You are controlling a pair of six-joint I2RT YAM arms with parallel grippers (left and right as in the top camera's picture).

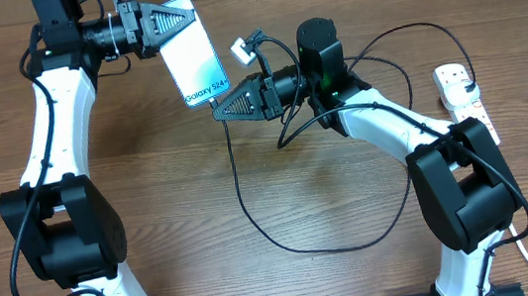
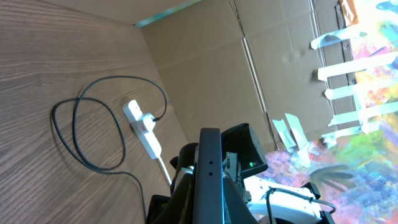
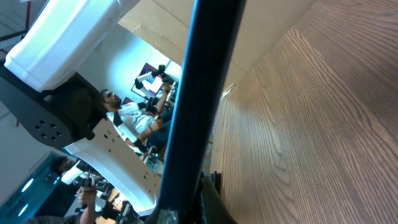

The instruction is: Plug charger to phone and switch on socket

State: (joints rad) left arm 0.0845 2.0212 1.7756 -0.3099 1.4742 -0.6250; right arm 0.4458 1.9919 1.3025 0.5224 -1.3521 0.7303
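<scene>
The phone [image 1: 196,61] is held up above the table with its bright screen facing up, and my left gripper [image 1: 184,18] is shut on its upper end. In the left wrist view it shows as a dark edge [image 2: 209,180] between the fingers of that gripper [image 2: 209,206]. My right gripper [image 1: 222,111] is shut on the charger's small tip, right at the phone's lower end [image 3: 199,93]; the tip itself is hidden. The charger cable [image 1: 238,186] loops across the table to the white socket [image 1: 450,77], also seen far off [image 2: 144,127], with a white plug in it.
A cardboard wall [image 2: 217,62] stands behind the table. The right arm's elbow [image 1: 463,190] sits just in front of the socket. My right gripper's wrist camera, on a black bracket, sits beside the phone. Slack cable [image 2: 74,124] lies in loops on the wood.
</scene>
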